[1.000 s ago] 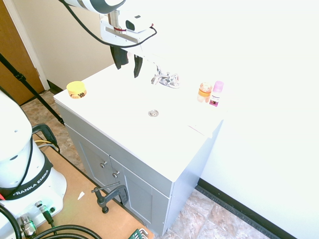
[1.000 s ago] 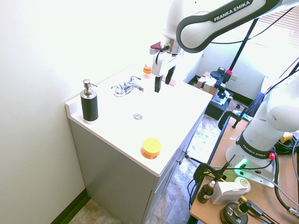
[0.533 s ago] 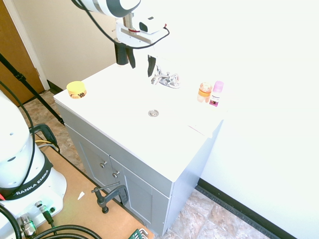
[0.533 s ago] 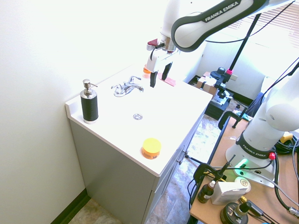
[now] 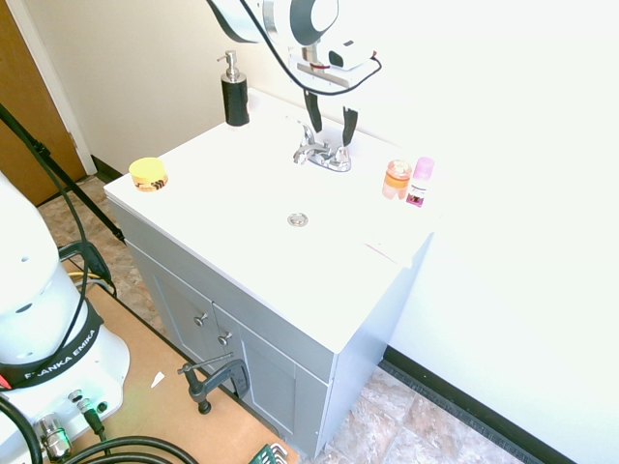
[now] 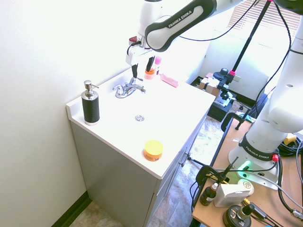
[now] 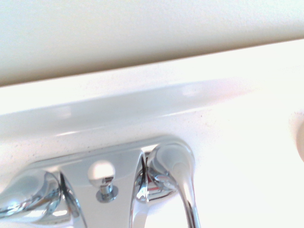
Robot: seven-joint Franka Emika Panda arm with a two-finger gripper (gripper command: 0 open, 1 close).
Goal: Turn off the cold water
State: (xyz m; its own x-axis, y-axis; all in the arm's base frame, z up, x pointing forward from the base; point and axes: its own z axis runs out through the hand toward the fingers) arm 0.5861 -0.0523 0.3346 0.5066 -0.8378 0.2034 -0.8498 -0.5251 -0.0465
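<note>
Lowering the hand [image 5: 331, 126], its fingers parted around nothing, beside the right-hand lever [image 5: 342, 157], just right of the faucet's spout [image 5: 311, 151], it should nudge that lever gently, sparing the spout.

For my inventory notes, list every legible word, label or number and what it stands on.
"FRANKA EMIKA": robot arm's upper link.
"FRANKA EMIKA": robot base.
Too small to read: labels on the yellow-lidded jar and pink-capped bottle.
</note>
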